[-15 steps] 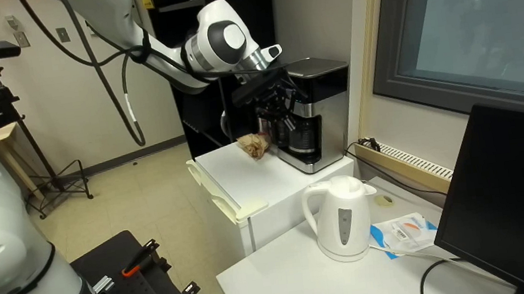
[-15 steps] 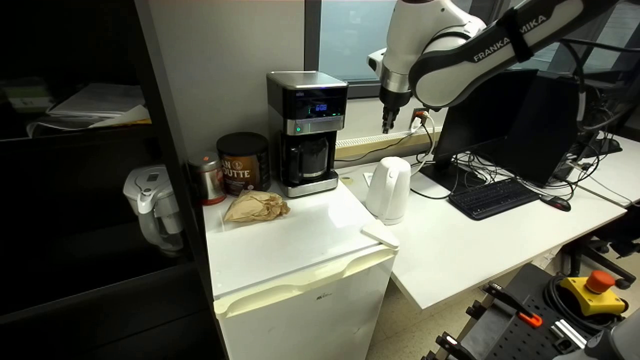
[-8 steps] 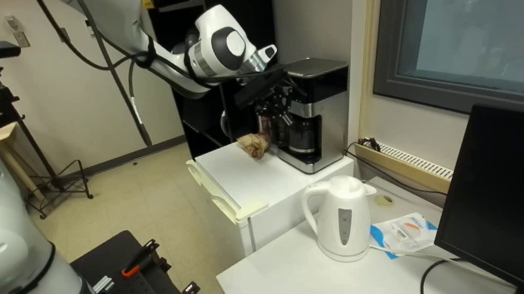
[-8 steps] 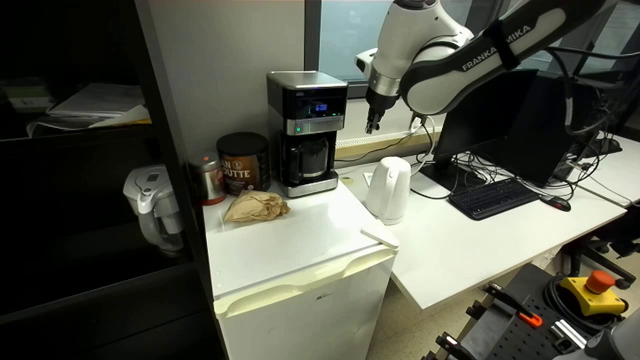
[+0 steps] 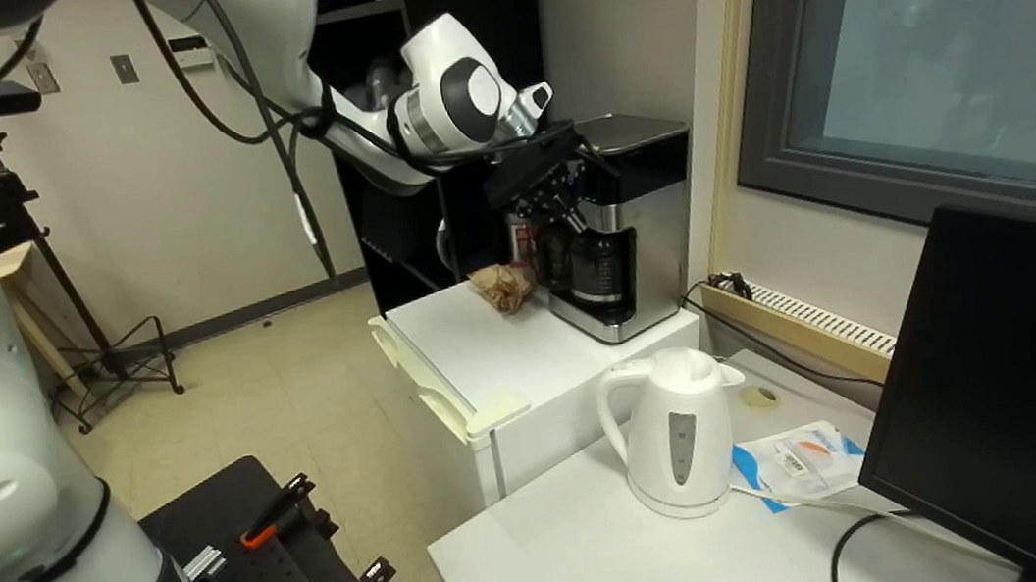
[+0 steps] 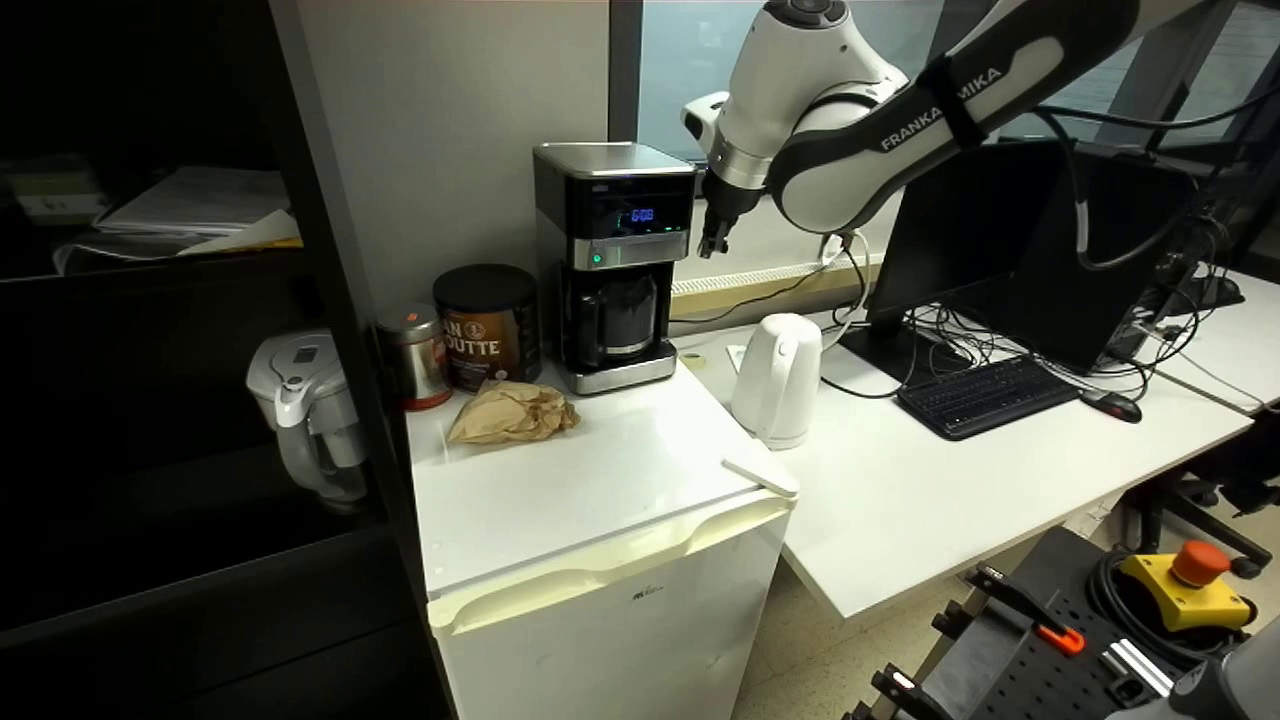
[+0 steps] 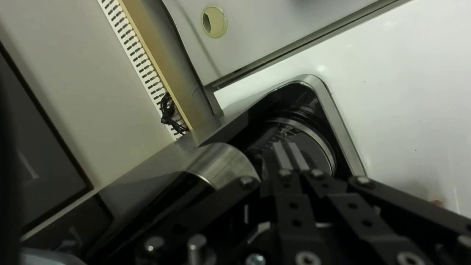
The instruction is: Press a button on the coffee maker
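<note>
The white jointed robot arm (image 6: 790, 100) has just come nearer to its goal: the small white fridge (image 6: 600, 450) carries the boxy black-and-silver coffee maker (image 6: 625, 255). The black metal pincer (image 7: 286, 147), fingers together, hangs near the coffee maker's front, apart from it; I judge the approach unfinished and the small green-lit button (image 6: 597, 258) not yet pressed.

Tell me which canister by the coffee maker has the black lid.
The large brown coffee canister, nearer the coffee maker; the smaller canister is silvery on top.

Black shelving (image 6: 150, 450), pale wall (image 5: 174, 224), tiled floor (image 5: 302, 387)
</note>
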Controlling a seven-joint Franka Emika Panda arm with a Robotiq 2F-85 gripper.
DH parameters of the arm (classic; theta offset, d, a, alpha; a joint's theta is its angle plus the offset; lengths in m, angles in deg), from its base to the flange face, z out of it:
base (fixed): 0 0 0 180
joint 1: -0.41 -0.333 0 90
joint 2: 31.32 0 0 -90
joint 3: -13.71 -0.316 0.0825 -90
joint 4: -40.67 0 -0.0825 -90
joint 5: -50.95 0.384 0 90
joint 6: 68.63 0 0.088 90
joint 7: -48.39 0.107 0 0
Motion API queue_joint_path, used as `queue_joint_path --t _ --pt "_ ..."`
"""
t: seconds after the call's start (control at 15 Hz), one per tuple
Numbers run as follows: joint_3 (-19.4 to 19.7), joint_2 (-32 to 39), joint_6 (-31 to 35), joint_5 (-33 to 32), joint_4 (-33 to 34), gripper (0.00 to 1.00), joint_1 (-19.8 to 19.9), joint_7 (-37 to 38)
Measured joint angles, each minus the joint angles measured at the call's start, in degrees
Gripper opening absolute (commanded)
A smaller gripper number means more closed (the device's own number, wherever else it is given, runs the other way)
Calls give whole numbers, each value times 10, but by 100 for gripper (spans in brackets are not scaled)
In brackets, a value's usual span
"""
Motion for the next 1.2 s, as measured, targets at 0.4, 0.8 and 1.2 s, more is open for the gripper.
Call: queue_joint_path --t 0.4,0.8,1.2 --pt "-1 40 20 0 42 0 -1 -23" --pt "-1 57 27 -8 58 0 -1 -37" --pt "-3 59 28 -16 57 0 -1 -56"
